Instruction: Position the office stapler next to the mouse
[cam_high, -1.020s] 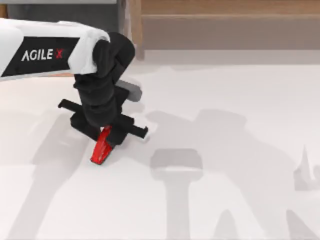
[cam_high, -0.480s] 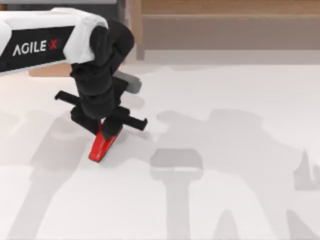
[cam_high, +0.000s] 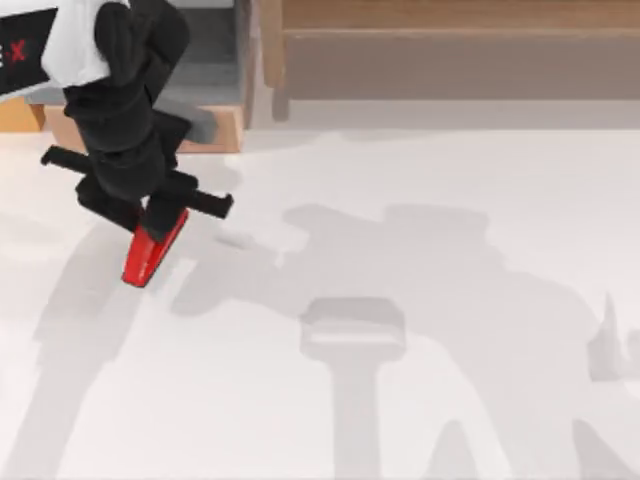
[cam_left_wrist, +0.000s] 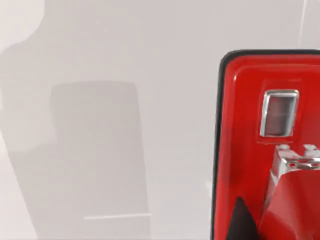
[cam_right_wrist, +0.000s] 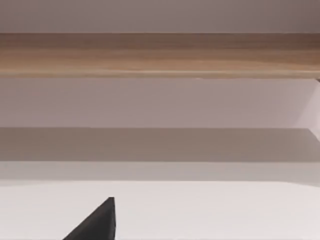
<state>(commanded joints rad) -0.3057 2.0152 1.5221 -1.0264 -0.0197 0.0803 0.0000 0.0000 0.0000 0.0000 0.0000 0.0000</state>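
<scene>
The office stapler (cam_high: 146, 256), a glossy red wedge, hangs tip-down at the table's far left with my left gripper (cam_high: 155, 218) shut on its wider end. Its shadow falls on the white table just below it. In the left wrist view the stapler (cam_left_wrist: 250, 150) shows close up, with a small metal plate on its red face. The mouse is out of view. Above the white table, the right wrist view holds one dark finger (cam_right_wrist: 97, 222) of my right gripper.
A tan wooden block (cam_high: 215, 128) sits behind the left arm at the table's back edge. A wooden ledge (cam_high: 450, 30) runs along the back wall. Grey arm shadows cross the white table (cam_high: 450, 180).
My left arm has moved toward the table's left and back, carrying the stapler with it. The grip on the stapler has held throughout.
</scene>
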